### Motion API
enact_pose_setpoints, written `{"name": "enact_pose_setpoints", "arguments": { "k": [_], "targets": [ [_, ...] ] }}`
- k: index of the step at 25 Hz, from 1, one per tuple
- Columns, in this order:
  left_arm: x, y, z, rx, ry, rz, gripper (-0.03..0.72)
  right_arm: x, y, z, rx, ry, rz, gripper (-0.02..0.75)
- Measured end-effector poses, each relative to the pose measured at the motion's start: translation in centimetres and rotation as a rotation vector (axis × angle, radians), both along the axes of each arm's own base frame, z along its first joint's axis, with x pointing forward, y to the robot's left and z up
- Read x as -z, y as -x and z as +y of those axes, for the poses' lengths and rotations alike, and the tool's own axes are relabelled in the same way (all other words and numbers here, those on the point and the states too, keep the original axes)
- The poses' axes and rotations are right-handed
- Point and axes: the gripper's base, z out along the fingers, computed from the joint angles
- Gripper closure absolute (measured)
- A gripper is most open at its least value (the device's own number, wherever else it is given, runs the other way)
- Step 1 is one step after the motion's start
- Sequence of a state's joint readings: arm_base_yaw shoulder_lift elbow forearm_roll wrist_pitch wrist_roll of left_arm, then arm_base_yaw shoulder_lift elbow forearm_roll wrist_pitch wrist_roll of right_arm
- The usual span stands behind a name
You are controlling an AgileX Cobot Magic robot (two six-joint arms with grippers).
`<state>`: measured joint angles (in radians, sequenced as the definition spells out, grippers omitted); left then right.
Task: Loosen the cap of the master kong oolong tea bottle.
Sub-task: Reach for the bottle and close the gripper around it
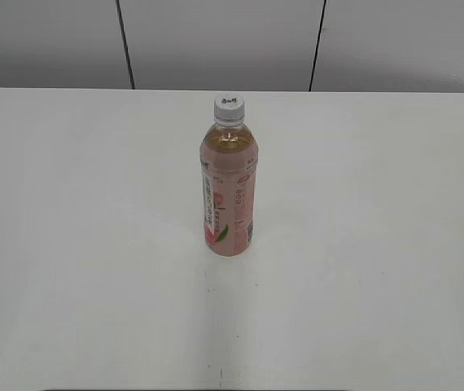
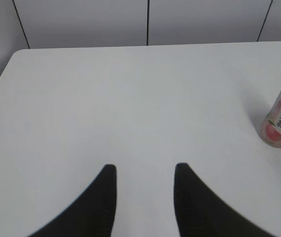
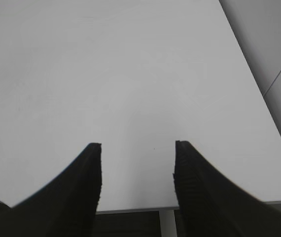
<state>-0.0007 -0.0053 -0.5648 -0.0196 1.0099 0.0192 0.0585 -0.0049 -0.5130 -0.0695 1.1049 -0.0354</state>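
On a white table [image 1: 77,244], near its middle, stands one master kong oolong tea bottle [image 1: 229,191], upright, filled with amber tea and wrapped in a pink label with a peach picture and a green leaf. One white cap [image 1: 229,108] sits on the bottle's neck, a small dark mark on its top. Two grippers appear, each only in its own wrist view, both well apart from the bottle. Left of the bottle, the left gripper [image 2: 145,170] hangs over bare table with its two dark fingers spread and nothing between them. The right gripper [image 3: 137,148] likewise has two fingers parted, holding nothing, above the table's near edge.
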Motion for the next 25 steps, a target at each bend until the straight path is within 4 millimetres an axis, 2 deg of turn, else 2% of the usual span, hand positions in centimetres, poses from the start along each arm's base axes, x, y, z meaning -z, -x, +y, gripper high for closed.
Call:
{"name": "enact_pose_setpoints", "arguments": {
  "k": [9,11,15,17,21,25],
  "targets": [
    [-2.1,-0.8,0.0,-0.006,0.001,-0.262,0.447,0.0,0.0,0.0,0.0,0.0,0.0,0.372],
    [-1.6,-1.5,0.1,-0.007,0.002,-0.305,0.447,0.0,0.0,0.0,0.0,0.0,0.0,0.372],
    [1.2,-3.8,0.0,-0.007,0.015,-0.355,0.447,0.0,0.0,0.0,0.0,0.0,0.0,0.372],
    [2.4,-4.8,0.0,-0.009,0.035,-0.442,0.447,0.0,0.0,0.0,0.0,0.0,0.0,0.372],
    [3.6,-6.3,0.2,-0.024,0.071,-0.577,0.447,0.0,0.0,0.0,0.0,0.0,0.0,0.372],
    [3.8,-8.2,0.3,-0.039,0.07,-0.572,0.447,0.0,0.0,0.0,0.0,0.0,0.0,0.372]
  ]
}}
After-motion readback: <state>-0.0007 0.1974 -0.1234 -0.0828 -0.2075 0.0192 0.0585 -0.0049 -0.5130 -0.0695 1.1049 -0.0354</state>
